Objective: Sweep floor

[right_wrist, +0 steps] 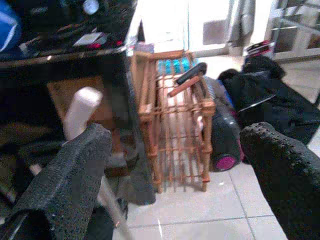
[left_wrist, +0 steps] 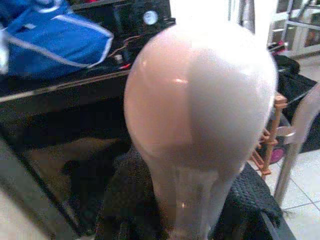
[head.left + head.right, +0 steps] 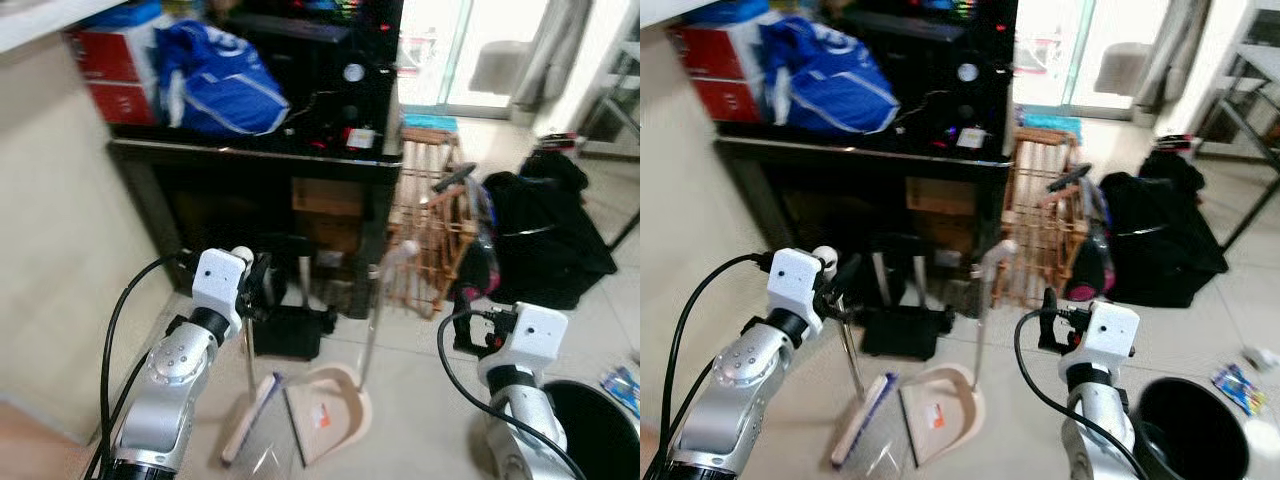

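**A:** Which step is in hand?

**B:** The start, I judge. The left gripper (image 2: 175, 220) has its jaws closed around the broom handle (image 3: 848, 355), just under the rounded knob at its top. The broom head (image 3: 252, 418) rests on the tiled floor (image 3: 420, 400) beside the dustpan (image 3: 330, 405).

**A:** And the right gripper?

**B:** The right gripper (image 1: 175, 165) hangs with jaws wide, near the upright dustpan handle (image 3: 374, 300) but not touching it. Grasping it looks like the next move.

**A:** Is there room to sweep?

**B:** It is tight. A dark cabinet (image 3: 250, 200) stands ahead, a wooden rack (image 3: 425, 235) and black bags (image 3: 555, 240) to the right, a wall (image 3: 60, 250) to the left, and a black bin (image 3: 1195, 430) by the right arm.
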Robot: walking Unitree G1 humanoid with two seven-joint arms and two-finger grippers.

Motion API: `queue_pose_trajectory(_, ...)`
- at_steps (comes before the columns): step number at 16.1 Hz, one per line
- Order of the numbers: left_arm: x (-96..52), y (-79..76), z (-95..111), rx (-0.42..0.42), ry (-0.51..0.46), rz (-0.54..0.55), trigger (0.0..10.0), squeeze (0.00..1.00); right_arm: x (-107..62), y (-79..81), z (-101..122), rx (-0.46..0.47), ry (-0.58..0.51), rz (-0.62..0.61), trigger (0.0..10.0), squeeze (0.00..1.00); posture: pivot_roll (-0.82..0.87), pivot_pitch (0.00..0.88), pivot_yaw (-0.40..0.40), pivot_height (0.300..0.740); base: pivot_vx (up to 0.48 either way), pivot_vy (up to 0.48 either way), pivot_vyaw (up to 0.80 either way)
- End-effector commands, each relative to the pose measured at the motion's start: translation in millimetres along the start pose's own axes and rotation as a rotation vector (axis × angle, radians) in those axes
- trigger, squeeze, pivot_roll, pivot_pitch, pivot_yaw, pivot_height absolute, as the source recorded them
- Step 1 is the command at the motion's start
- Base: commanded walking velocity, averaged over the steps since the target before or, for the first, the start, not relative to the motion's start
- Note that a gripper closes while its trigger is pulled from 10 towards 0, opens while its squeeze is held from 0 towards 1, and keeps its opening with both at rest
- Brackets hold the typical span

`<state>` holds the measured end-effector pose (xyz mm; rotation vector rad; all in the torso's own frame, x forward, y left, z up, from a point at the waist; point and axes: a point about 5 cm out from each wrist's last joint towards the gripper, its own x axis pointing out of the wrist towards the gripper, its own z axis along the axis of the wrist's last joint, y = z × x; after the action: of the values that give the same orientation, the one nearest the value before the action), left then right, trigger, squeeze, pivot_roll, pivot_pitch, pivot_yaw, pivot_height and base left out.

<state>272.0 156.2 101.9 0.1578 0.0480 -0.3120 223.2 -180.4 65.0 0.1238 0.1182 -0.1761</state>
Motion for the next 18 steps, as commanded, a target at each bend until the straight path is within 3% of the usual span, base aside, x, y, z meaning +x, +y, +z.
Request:
queue_pose_trajectory(1,-1.7,7.0,10.7,0.039,-0.042,0.014,10.0,0.0,2.8,9.6,-0.7,0.024,0.005,0.045,10.0,0.0,-0.04,0.028,0.012,0.74,0.0,0.0,0.0)
queue_pose_trajectory(4,-2.8,7.6,11.7,0.045,-0.037,0.032,10.0,0.0,5.9,15.6,-4.5,0.11,0.03,0.108,10.0,0.0,-0.04,0.042,0.009,0.74,0.0,0.0,0.0)
queue_pose_trajectory(11,-4.1,6.6,16.1,0.083,-0.03,0.051,10.0,0.0,17.3,14.3,2.5,0.086,-0.01,0.103,10.0,0.0,-0.03,0.058,0.001,0.74,0.0,-0.069,0.0)
queue_pose_trajectory(13,-2.5,5.5,16.5,0.079,-0.025,0.053,10.0,0.0,18.3,14.5,5.5,0.1,-0.033,0.103,10.0,0.0,-0.03,0.069,0.0,0.74,0.0,-0.48,0.0)
queue_pose_trajectory(14,-1.9,5.2,17.5,0.017,-0.025,0.063,10.0,0.0,19.3,15.8,5.6,0.11,-0.03,0.111,10.0,0.0,-0.02,0.08,0.0,0.74,0.0,0.0,0.0)
queue_pose_trajectory(18,-11.3,7.5,14.5,0.038,-0.009,0.064,10.0,0.0,23.9,22.8,1.2,0.116,-0.005,0.159,10.0,0.0,-0.02,0.112,-0.004,0.74,0.0,0.0,0.0)
